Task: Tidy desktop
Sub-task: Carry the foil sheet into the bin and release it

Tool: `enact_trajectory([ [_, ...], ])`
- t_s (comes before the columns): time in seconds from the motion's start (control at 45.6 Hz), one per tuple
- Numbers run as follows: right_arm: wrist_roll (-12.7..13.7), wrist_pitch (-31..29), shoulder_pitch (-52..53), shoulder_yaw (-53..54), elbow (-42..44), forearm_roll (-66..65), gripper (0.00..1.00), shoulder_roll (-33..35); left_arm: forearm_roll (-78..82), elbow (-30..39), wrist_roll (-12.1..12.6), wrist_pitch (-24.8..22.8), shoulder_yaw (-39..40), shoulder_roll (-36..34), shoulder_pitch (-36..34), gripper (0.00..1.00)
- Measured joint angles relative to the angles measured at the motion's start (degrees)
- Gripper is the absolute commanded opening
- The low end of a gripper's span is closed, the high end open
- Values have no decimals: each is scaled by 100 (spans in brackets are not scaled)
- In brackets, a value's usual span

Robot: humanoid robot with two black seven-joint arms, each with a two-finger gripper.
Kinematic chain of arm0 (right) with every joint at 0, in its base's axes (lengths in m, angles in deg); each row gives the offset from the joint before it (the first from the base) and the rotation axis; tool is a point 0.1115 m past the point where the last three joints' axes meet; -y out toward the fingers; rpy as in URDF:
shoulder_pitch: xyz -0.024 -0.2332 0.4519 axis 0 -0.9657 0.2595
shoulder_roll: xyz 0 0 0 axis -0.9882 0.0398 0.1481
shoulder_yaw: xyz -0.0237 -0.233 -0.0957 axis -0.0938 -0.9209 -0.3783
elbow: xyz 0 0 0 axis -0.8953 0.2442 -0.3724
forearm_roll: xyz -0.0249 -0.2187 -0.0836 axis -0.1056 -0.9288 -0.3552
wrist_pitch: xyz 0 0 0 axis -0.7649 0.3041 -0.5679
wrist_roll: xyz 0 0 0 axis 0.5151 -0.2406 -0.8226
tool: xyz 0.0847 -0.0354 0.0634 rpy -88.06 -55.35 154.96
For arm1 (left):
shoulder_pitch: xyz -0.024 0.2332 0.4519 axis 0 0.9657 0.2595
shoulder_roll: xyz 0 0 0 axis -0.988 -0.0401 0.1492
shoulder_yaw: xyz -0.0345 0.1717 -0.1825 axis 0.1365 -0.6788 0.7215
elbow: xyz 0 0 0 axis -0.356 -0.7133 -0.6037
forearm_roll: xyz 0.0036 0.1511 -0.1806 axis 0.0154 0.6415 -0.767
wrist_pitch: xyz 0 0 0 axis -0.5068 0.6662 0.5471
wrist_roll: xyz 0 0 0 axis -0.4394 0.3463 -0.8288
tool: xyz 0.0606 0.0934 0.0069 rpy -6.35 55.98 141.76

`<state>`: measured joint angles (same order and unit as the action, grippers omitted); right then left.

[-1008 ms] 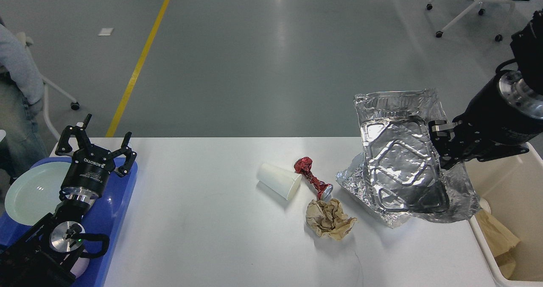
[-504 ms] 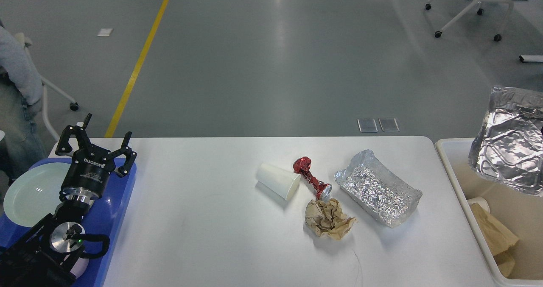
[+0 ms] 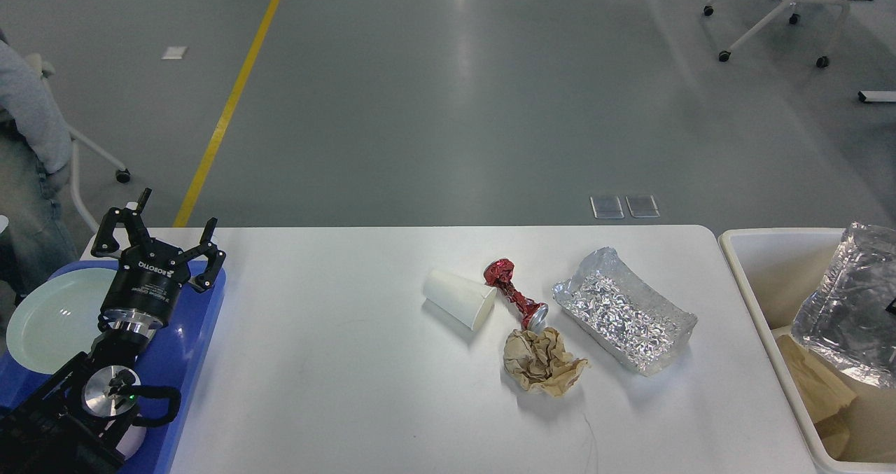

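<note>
Four pieces of rubbish remain on the desk [image 3: 336, 362]: a white paper cup [image 3: 460, 298] on its side, a crushed red can [image 3: 516, 295], a crumpled brown paper ball [image 3: 542, 362] and a crinkled foil tray [image 3: 625, 320]. They sit clustered right of centre, far to the right of my left end effector [image 3: 162, 231].

Change noted: a second ago the large foil tray [image 3: 850, 306] was lifted above the desk in my right arm's grip; half a second ago it was over the cream bin [image 3: 763, 278]; now it sits lower, inside the bin's opening, above brown paper already there. My judgement is that this item is being deposited, or is about to be. My right end effector is outside the view apart from a dark sliver at the frame edge, so I cannot tell whether it grasps the tray or has let go.

My left end effector is released, fingers spread and holding nothing, parked above the blue tray [image 3: 189, 362] with the pale green plate [image 3: 45, 320] just to its left. It has not moved over the last second.

Assessment: one item is off the desk, four are outstanding. The smaller foil tray lies nearest the bin and looks the sensible next pick. It is thin and will likely deform under a firm clench.
</note>
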<state>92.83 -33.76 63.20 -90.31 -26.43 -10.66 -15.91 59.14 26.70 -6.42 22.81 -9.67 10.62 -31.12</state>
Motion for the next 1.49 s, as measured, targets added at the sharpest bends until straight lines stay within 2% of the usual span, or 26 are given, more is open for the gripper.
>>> enact_trajectory([
  [0.132,450,813,-1288,753,1264,-2,0,-615,0,0,0,0,0,0,0,96],
  [0.241,658,1089,-2005,1017,2109,-8,0,-1143,0,-1,0,0,0,0,0,96],
  [0.416,1049,1463,-2296,1140,2452,-4,0,-1469,0,-2,0,0,0,0,0,96],
  [0.548,1152,1565,-2349,1186,2455,-4,2,-1488,0,-2,0,0,0,0,0,96],
  [0.592,1157,1571,-2391,1168,2436,-16,35,-1497,0,-2,0,0,0,1,0,96],
  [0.614,1157,1578,-2411,1158,2428,-25,44,-1505,0,-2,0,0,0,1,0,96],
  [0.701,1151,1660,-2479,1130,2411,-47,60,-1552,0,-2,0,0,0,1,0,96],
  [0.723,1149,1681,-2486,1129,2408,-49,78,-1564,0,-2,0,0,0,1,0,96],
  [0.745,1140,1728,-2496,1129,2403,-52,85,-1603,0,-2,0,0,0,1,0,96],
  [0.789,1134,1758,-2500,1125,2400,-53,94,-1647,0,-2,0,0,0,2,-1,96],
  [0.833,1131,1779,-2500,1120,2399,-54,99,-1679,0,-2,0,0,0,2,-1,96],
  [1.096,1104,1765,-2394,1138,2321,-72,100,-1675,0,-2,0,0,0,2,-2,96],
  [1.206,1096,1723,-2131,1137,2013,-95,100,-1533,0,-2,0,0,0,1,-3,96],
  [1.315,1091,1613,-1493,1107,1203,-306,100,-1034,0,-2,0,0,0,1,-6,96],
  [1.491,1107,949,156,888,-696,-2039,100,-160,0,-2,0,0,0,0,-6,96],
])
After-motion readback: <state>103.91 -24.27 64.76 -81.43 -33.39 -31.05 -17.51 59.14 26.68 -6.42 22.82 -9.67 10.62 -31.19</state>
